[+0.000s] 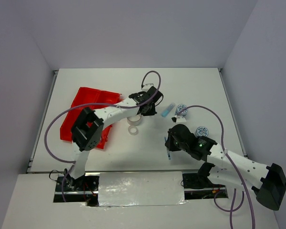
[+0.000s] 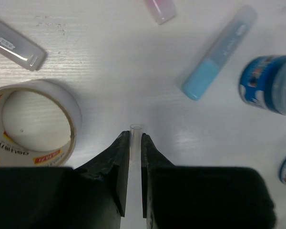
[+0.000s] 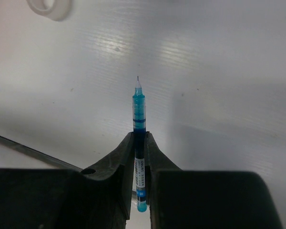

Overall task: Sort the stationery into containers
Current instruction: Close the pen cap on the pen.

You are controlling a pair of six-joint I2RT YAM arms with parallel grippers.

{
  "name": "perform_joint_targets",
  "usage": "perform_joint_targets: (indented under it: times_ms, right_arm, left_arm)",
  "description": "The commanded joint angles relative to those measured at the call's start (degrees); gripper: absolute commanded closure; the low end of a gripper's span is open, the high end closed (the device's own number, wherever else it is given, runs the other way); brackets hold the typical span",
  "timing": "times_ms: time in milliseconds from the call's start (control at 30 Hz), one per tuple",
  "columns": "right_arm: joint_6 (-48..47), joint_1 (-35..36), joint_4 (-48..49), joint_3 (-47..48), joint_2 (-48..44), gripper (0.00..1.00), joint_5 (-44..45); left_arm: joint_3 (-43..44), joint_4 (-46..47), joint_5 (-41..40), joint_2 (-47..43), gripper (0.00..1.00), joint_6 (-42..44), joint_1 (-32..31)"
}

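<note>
Blue thin plastic pen [image 3: 139, 109]: likely light, stiff, slick; best taken mid-barrel; clamped so in right gripper [image 3: 139, 137], tip forward over white table [image 3: 205, 71]. Clear thin plastic tube [image 2: 137, 129], perhaps another pen: pinched in left gripper [image 2: 135, 139] beside white tape ring [image 2: 71, 114]; bright red plastic tray [image 1: 86, 100] well apart.

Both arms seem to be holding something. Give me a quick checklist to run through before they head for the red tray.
1. The right fingers are shut on the blue pen: ok.
2. The left fingers are shut on the thin clear pen: ok.
3. The tape ring is apart from the left fingers: ok, it lies beside them without touching.
4. The red tray has room in its compartments: cannot tell, the left arm covers part of it.
5. Both pens are lifted off the table: ok for the blue one, cannot tell for the thin clear one.
</note>
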Motion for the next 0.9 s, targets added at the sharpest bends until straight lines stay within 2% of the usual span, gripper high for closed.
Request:
perform_joint_targets:
  times_ms: [0, 167, 333, 500, 667, 867]
  right_arm:
    - [-1.39, -0.17, 8.63, -1.40, -3.62, 1.00, -2.75]
    - [-1.04, -0.08, 9.43, 0.00, -3.99, 1.00, -0.82]
    - [-0.43, -0.17, 14.00, -0.70, -4.87, 1.00, -2.93]
    - [2.65, -0.08, 7.24, 2.54, -1.01, 1.00, 3.48]
    - [2.30, -0.17, 8.02, 1.23, -3.19, 1.00, 1.73]
    - [2.38, -0.08, 9.79, -0.35, -3.81, 1.00, -0.65]
  left_arm:
    - [-3.50, 5.77, 2.00, -9.01, 1.00, 1.16, -0.76]
    - [-6.06, 5.78, 1.56, -15.35, 1.00, 1.42, -0.94]
    - [-10.54, 7.89, -0.11, -19.92, 1.00, 1.59, -1.11]
    - [-10.37, 6.04, 1.03, -15.28, 1.00, 2.03, -1.11]
    - [-14.06, 9.38, 1.47, -15.00, 1.00, 1.16, -1.29]
    - [-13.80, 9.03, 1.91, -14.39, 1.00, 1.07, -1.38]
